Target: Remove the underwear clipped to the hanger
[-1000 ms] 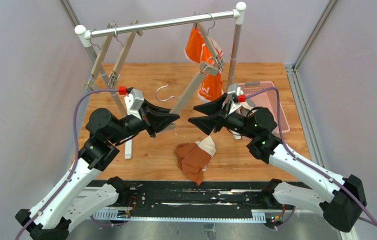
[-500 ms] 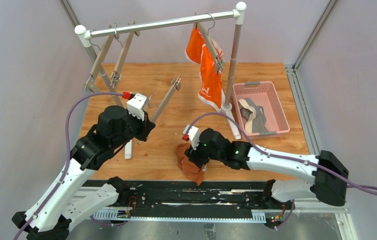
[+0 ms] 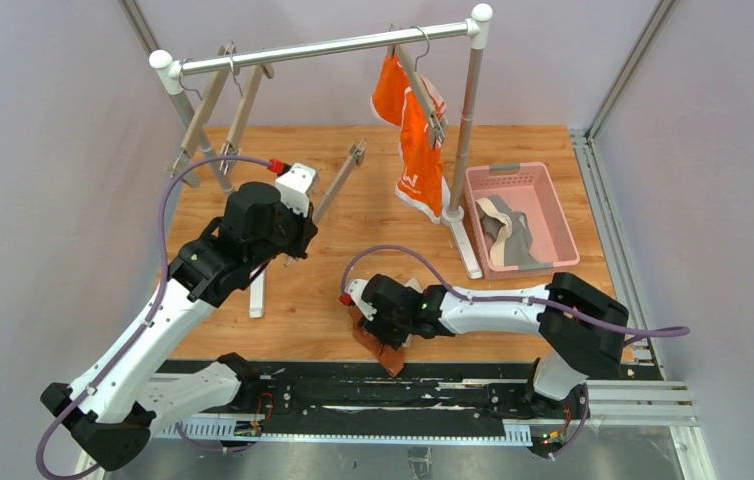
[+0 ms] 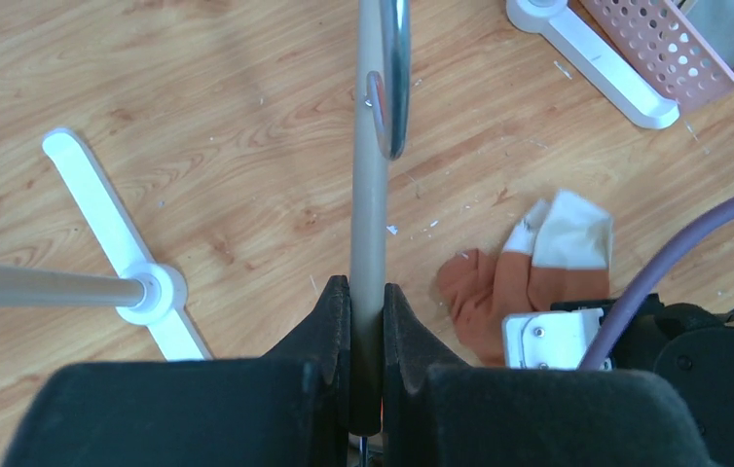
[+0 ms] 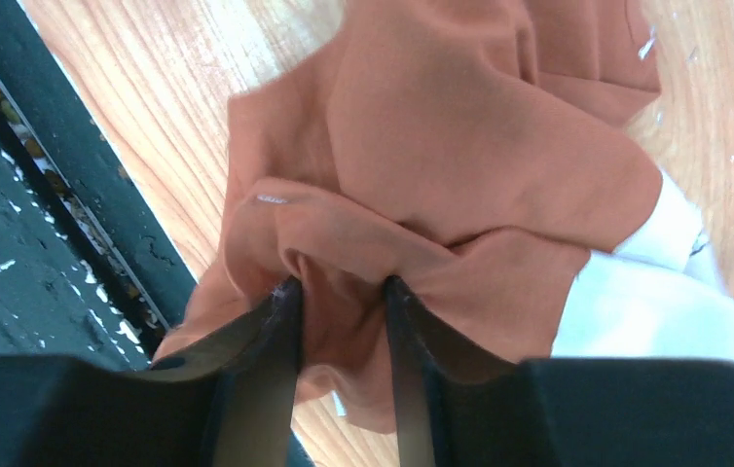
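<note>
Quick rundown: the left fingers (image 4: 344,304) are clamped tight on the shaft of a beige wooden clip hanger (image 4: 368,185). It sticks up at a slant over the wooden bench (image 3: 353,230), with its metal clip end up high. The right fingers (image 5: 288,316) are down low by the near edge of the bench, closing around a fold of the rust-brown cloth briefs with the cream waistband (image 5: 460,146). Those lie crumpled on the wood. The bright orange briefs with white lettering (image 3: 418,150) hang clipped to another hanger at the right end of the silver metal rail (image 3: 323,46). The grey briefs (image 3: 520,240) are sitting in the pink plastic basket (image 3: 561,215), just beside the rack's right foot. Two more wooden hangers (image 3: 201,112) hang at the rail's left end.
</note>
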You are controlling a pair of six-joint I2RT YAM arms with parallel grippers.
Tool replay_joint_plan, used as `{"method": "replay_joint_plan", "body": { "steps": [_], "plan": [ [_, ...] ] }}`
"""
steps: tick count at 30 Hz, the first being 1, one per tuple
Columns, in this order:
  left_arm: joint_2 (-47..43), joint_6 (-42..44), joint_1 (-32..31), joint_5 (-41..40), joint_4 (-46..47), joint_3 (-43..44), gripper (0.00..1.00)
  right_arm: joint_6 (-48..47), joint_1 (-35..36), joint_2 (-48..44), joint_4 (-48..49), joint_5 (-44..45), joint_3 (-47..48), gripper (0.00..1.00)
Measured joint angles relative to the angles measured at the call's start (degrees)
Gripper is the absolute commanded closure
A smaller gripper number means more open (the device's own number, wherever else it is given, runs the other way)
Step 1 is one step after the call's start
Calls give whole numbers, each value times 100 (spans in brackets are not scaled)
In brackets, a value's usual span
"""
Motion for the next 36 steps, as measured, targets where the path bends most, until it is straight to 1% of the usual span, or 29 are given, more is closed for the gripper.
{"method": "replay_joint_plan", "body": {
  "steps": [1, 2, 3, 7, 10, 13, 15, 18, 22, 25, 27, 33, 36],
  "plan": [
    [44, 17, 0, -13, 11, 37, 100, 20, 0, 13, 7, 28, 13, 89],
    [76, 35, 0, -22, 17, 76, 100, 52, 0, 35, 11, 33, 31, 98],
    [118, 46, 0, -31, 20, 136, 100, 70, 0, 66, 11, 42, 57, 99],
    [289, 122, 0, -42, 57, 457, 100, 149, 0, 98, -24, 46, 111, 99],
    [439, 184, 0, -42, 52, 761, 100, 227, 2, -85, -138, 168, 81, 99],
    [621, 254, 0, -72, 48, 1152, 100, 291, -2, -754, -474, 535, 35, 99],
    [734, 319, 0, -118, 50, 1423, 100, 339, -33, -1458, -686, 955, 39, 99],
    [861, 415, 0, -210, 44, 1753, 100, 380, -278, -2389, -975, 1639, 118, 99],
    [1032, 514, 0, -354, 20, 2094, 100, 358, -955, -3418, -1106, 2632, 238, 99],
    [1178, 588, 0, -433, -33, 2306, 100, 260, -1652, -3976, -1110, 3169, 372, 99],
    [1311, 629, 0, -470, -59, 2470, 100, 173, -2092, -4159, -1099, 3405, 505, 99],
    [1648, 708, 24, -514, -168, 2907, 100, -140, -3316, -4074, -767, 3644, 872, 99],
    [1716, 719, 83, -507, -197, 2968, 100, -236, -4046, -3816, -516, 3467, 922, 99]
  ]
}}
